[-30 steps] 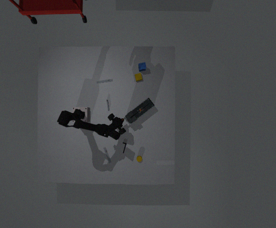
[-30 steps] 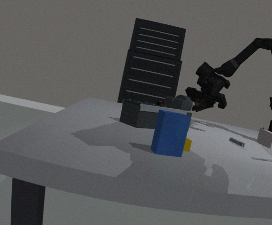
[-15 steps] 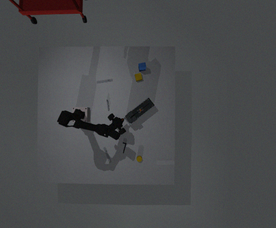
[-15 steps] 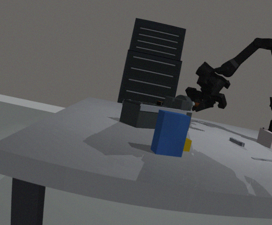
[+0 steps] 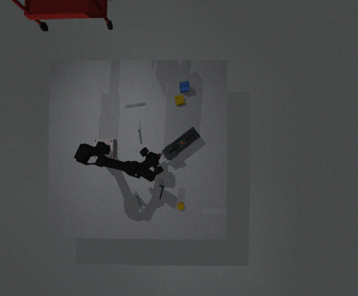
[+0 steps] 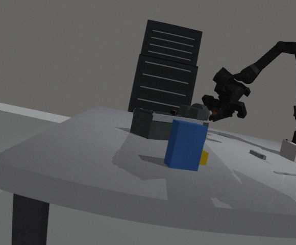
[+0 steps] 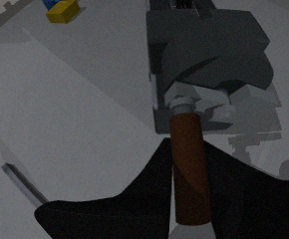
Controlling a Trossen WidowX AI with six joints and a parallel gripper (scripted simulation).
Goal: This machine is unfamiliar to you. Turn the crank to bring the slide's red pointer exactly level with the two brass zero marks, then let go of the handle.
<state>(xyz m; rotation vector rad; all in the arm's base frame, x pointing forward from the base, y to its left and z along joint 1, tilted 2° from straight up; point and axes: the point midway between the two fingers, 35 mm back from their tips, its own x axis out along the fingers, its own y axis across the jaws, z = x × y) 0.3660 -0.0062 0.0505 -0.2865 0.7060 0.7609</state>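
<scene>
The machine (image 5: 190, 135) (image 6: 140, 123) (image 7: 209, 35) is a long dark grey box set diagonally on the table, with its crank at the end facing the arm. The crank's orange-brown handle (image 7: 190, 169) (image 6: 214, 113) points back toward the arm. My gripper (image 7: 179, 142) (image 5: 158, 155) is shut on this handle, one black finger on each side. A small orange-red part (image 5: 181, 142) (image 6: 173, 112) shows on top, near the middle of the machine. The red pointer and the brass zero marks are too small and dark to tell apart, so their alignment cannot be read.
A blue block (image 5: 184, 86) (image 6: 186, 145) and a yellow block (image 5: 179, 100) (image 7: 63, 11) stand beyond the machine's side. A yellow round piece (image 5: 180, 206), a black bent piece (image 5: 162, 190) and grey bars (image 5: 136, 105) (image 5: 139, 136) lie around the arm.
</scene>
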